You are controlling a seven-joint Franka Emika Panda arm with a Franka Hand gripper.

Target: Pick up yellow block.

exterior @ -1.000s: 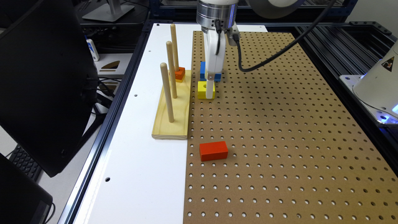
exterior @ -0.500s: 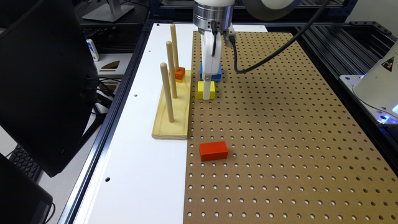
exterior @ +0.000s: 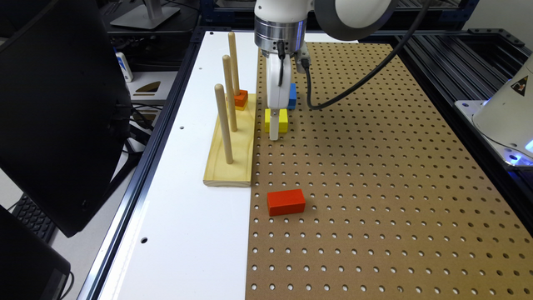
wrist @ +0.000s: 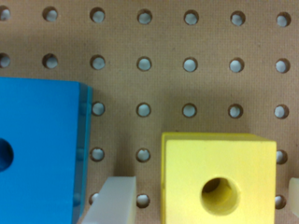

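- A brown pegboard (exterior: 374, 187) covers most of the table; a white strip (exterior: 195, 216) runs along its edge on the exterior view's left.
- Nearest the camera, a red block (exterior: 286, 202) lies flat on the pegboard, alone, well apart from the yellow block and closer to the viewer than it.
- A pale wooden peg base (exterior: 231, 154) sits on the white strip, its long edge against the pegboard, just beside the yellow block toward the exterior view's left. Three upright wooden pegs (exterior: 223, 123) rise from it in a row.
- The yellow block (exterior: 282, 119) rests on the pegboard, a round hole in its top seen in the wrist view (wrist: 218, 182).
- The gripper (exterior: 274, 134) hangs straight down over the yellow block, its white tip in front of the block's near face. In the wrist view one pale finger (wrist: 112, 200) stands on one side of the yellow block with a gap between, and a sliver of the other finger (wrist: 294, 191) shows past the opposite side: the jaws are spread wider than the block and hold nothing.
- A blue block (exterior: 292, 96) sits just behind the yellow block, partly hidden by the gripper; in the wrist view (wrist: 39, 149) the two are apart.
- An orange block (exterior: 240, 98) with a yellowish layer beneath sits at the far end of the peg base, at the foot of the farthest peg.
- Dark monitors (exterior: 58, 104) stand beyond the peg base, off the table.
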